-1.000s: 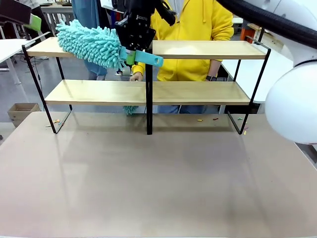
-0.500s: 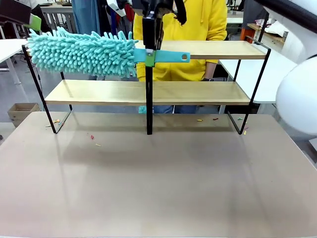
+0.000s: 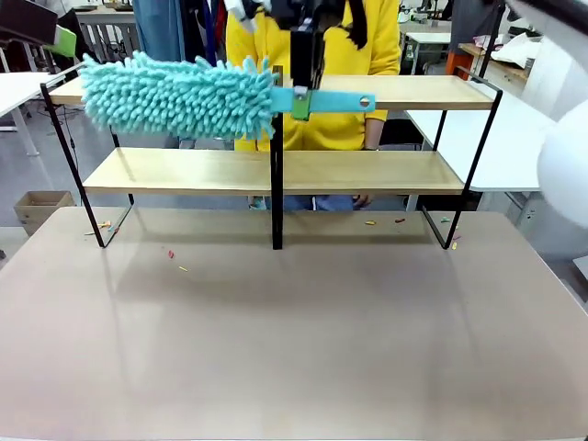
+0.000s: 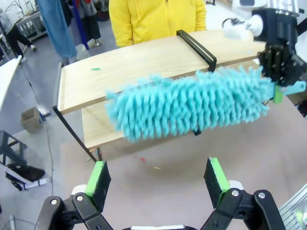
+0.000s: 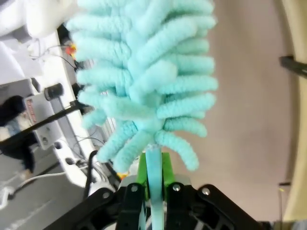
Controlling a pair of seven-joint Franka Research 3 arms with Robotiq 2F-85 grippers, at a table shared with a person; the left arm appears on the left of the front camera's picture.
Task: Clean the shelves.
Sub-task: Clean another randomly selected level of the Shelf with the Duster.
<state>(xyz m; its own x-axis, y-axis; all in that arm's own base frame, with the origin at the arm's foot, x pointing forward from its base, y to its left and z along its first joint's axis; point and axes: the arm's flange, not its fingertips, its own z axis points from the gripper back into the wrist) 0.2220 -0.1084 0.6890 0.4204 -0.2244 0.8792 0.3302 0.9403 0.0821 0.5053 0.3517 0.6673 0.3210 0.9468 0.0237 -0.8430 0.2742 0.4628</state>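
Observation:
The shelves (image 3: pixel 386 92) stand across the far half of the table, two light wooden boards in a black frame. A fluffy turquoise duster (image 3: pixel 175 96) lies level along the left part of the top board. My right gripper (image 3: pixel 305 87) is shut on its flat turquoise handle, just right of the centre divider. In the right wrist view the handle runs up between the green pads (image 5: pixel 165 172) of the right gripper (image 5: pixel 153 189) into the duster head (image 5: pixel 148 72). My left gripper (image 4: pixel 157 177) hangs open in front of the shelves (image 4: pixel 144 62), short of the duster (image 4: pixel 192 108), holding nothing.
A person in a yellow hoodie (image 3: pixel 317 46) stands right behind the shelves. Small crumbs (image 3: pixel 175 257) lie on the table below the left half, more (image 3: pixel 386 221) near the right legs. A cardboard box (image 3: pixel 37 207) sits on the floor at left, a white table (image 3: pixel 496 138) at right.
The duster swung from tilted to level, reaching the left end of the top board, then slid to the right with my right gripper. Crumbs appeared on the table at left.

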